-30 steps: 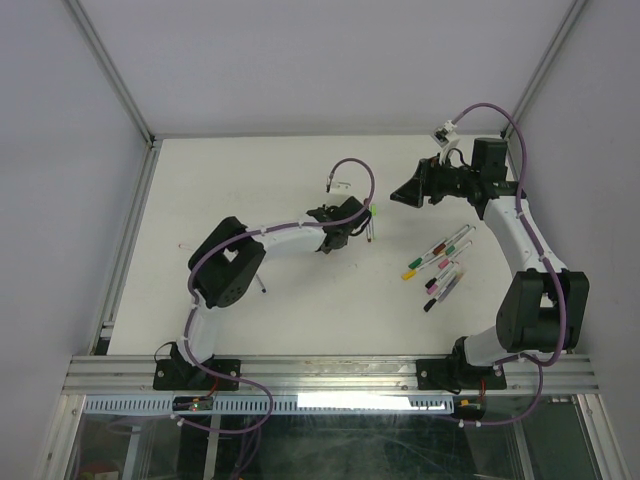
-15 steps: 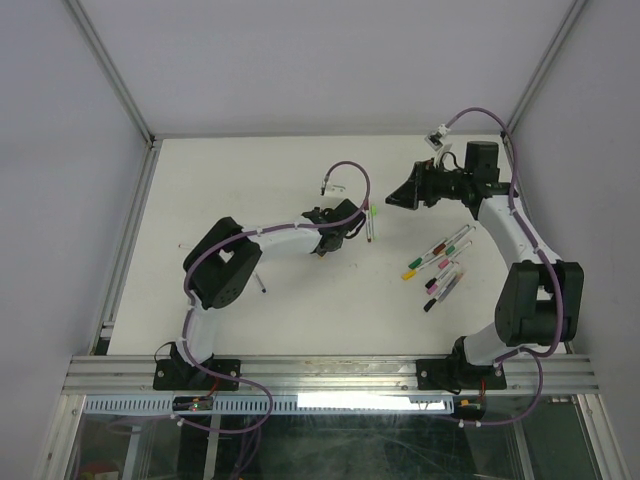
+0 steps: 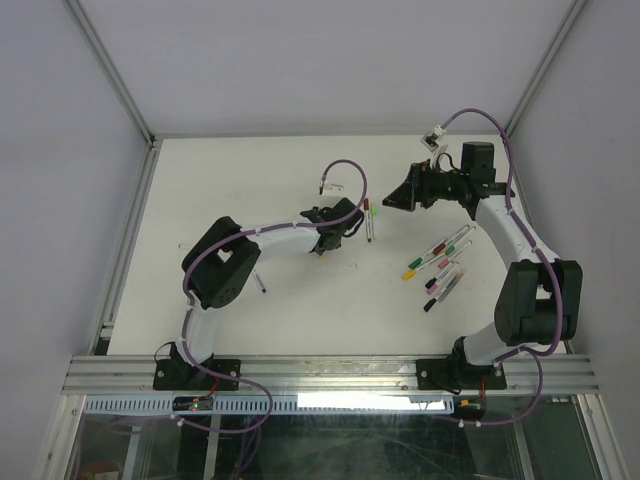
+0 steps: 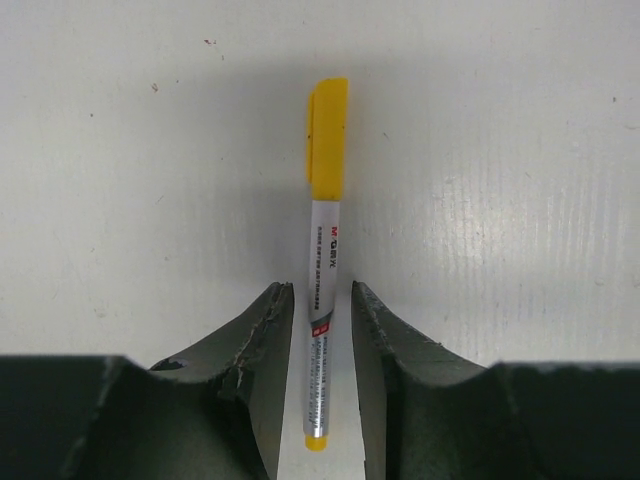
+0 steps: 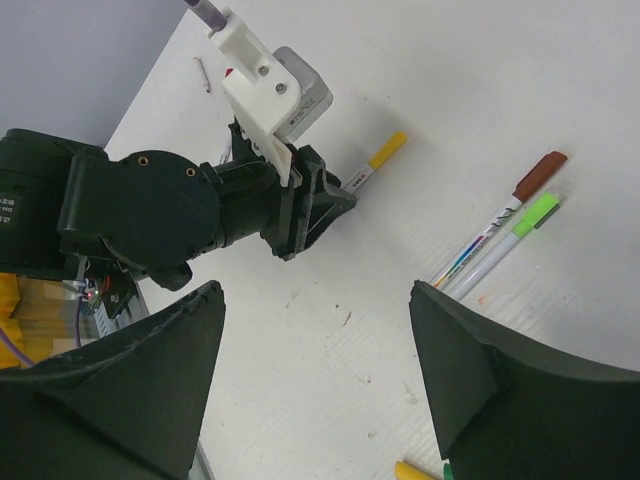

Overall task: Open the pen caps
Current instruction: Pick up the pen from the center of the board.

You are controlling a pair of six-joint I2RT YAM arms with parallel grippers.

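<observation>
In the left wrist view a pen with a white-grey barrel (image 4: 322,300) and a yellow cap (image 4: 327,140) lies on the white table. My left gripper (image 4: 320,290) straddles the barrel, with a small gap on each side. The right wrist view shows my left gripper (image 5: 310,205) with the yellow cap (image 5: 388,150) sticking out in front of it. My right gripper (image 5: 315,300) is wide open and empty above the table, facing the left one. In the top view the left gripper (image 3: 338,228) and right gripper (image 3: 395,198) are close together.
Two capped pens, one maroon (image 5: 540,174) and one green (image 5: 538,212), lie side by side between the grippers, also in the top view (image 3: 369,222). Several more capped pens (image 3: 440,262) lie by the right arm. A small stick (image 3: 262,284) lies beside the left arm.
My right gripper has moved a little left, toward the left gripper. The left gripper has barely shifted.
</observation>
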